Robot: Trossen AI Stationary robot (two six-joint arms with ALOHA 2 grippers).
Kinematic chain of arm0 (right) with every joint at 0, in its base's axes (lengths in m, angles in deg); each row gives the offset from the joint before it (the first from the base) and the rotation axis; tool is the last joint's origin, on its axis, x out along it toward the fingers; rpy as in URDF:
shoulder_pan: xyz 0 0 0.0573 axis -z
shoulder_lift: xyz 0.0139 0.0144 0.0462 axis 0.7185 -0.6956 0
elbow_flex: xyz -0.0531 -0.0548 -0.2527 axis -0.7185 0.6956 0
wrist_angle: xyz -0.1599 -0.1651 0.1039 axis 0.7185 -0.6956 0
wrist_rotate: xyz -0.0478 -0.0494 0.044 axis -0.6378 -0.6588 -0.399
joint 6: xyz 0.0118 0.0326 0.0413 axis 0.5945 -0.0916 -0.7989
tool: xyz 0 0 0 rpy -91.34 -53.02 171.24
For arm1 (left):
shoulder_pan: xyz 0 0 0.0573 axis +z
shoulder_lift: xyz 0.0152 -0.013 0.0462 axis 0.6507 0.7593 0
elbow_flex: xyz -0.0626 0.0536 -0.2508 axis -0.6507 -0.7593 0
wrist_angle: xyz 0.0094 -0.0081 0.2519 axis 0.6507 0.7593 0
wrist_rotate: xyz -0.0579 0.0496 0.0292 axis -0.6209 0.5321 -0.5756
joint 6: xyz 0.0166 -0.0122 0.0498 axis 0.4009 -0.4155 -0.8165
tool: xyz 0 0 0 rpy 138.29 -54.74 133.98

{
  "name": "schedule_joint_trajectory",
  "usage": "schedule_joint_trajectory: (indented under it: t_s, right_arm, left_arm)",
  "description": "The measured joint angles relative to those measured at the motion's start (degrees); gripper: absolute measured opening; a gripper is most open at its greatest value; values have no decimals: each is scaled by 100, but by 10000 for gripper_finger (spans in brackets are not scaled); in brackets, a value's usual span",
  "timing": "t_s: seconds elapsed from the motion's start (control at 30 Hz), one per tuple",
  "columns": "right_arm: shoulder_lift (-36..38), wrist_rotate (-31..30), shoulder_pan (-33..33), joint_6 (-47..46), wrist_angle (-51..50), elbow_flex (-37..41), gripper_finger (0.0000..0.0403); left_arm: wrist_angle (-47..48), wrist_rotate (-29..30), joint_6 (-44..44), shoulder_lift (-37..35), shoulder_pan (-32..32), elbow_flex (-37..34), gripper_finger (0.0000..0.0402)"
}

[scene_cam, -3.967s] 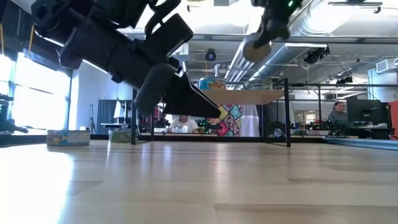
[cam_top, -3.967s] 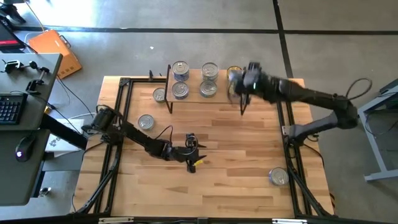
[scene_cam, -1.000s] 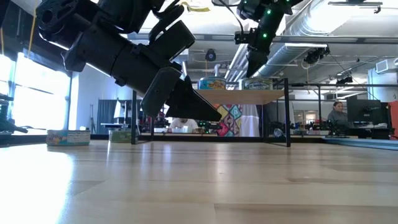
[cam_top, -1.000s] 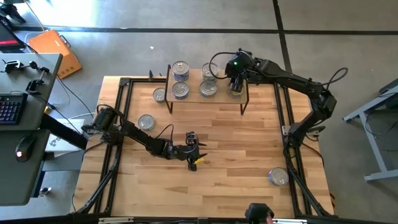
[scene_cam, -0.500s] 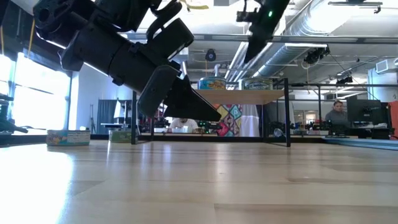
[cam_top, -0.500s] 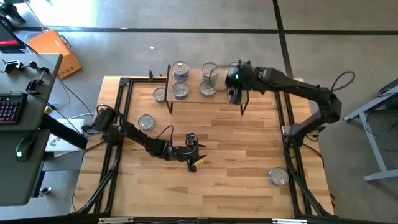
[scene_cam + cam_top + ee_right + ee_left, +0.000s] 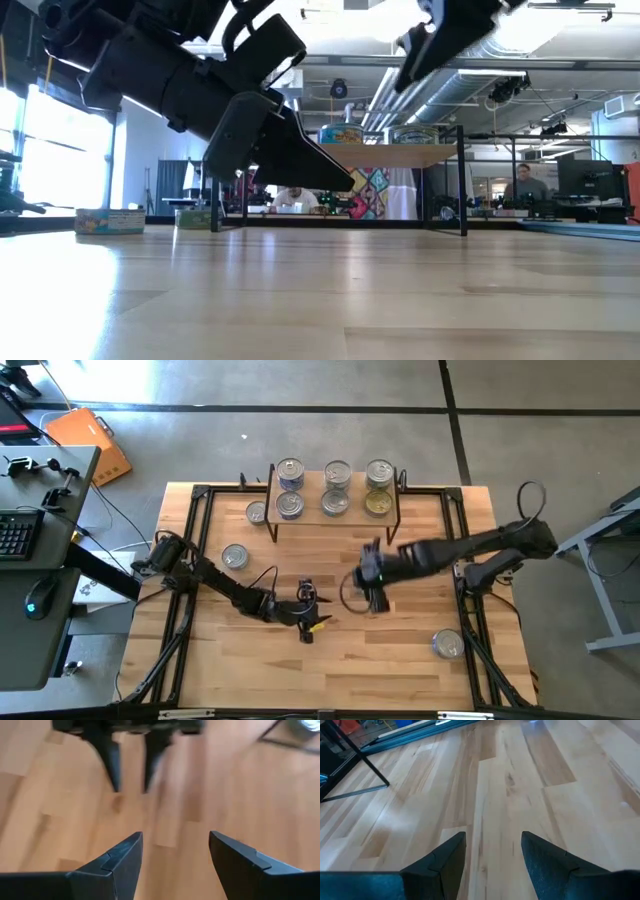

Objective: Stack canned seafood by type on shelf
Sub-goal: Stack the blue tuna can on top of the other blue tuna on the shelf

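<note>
I am logging: right gripper [image 7: 372, 603] hovering mid-table, fingers spread, empty. Shelf [image 7: 350, 512] carrying 6 cans at the far edge. Loose can [image 7: 447, 644] lying toward the near-right corner, nearest this arm. Left gripper [image 7: 306, 630] parted, idle.

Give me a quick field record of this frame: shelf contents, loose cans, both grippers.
shelf: six cans, three columns of two; right column has a gold can
loose cans: two left of shelf, one near right corner
left gripper: low over table centre, jaws open, empty
right gripper: mid-table, off the shelf, jaws open, empty
</note>
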Motion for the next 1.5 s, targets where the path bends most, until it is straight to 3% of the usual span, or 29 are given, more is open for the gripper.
schedule_joint_trajectory:
  t_s: [0.17,0.37,0.7,0.8,0.87,0.97,1.1,1.27,1.5]
  right_arm:
    - [2,-83,-699,-1076,1680,1267,220]
    - [2,-790,-1333,-1964,3905,2614,220]
    - [40,-511,-1349,-1607,4077,2726,220]
    - [139,403,-1266,-1661,3383,2166,220]
    - [206,557,-1382,-2004,2474,1482,220]
    - [173,82,-1793,-2315,673,518,220]
    - [168,-898,-2399,-2939,-841,-284,220]
    - [159,-930,-3080,-5167,-2039,-558,220]
    - [142,186,-4085,-8748,-2068,43,220]
  left_arm:
    - [8,0,-5,-1,7,0,184]
    - [-41,2,-160,0,148,0,184]
    - [-165,0,-166,-2,360,0,184]
    - [-270,-2,-166,-2,362,0,184]
    - [-414,-2,-190,-2,362,0,184]
    - [-688,-26,-299,-2,360,4,184]
    - [-816,-314,-72,-2,315,68,184]
    - [-808,-511,-60,-3,234,72,184]
    - [-857,-466,227,-2,242,70,184]
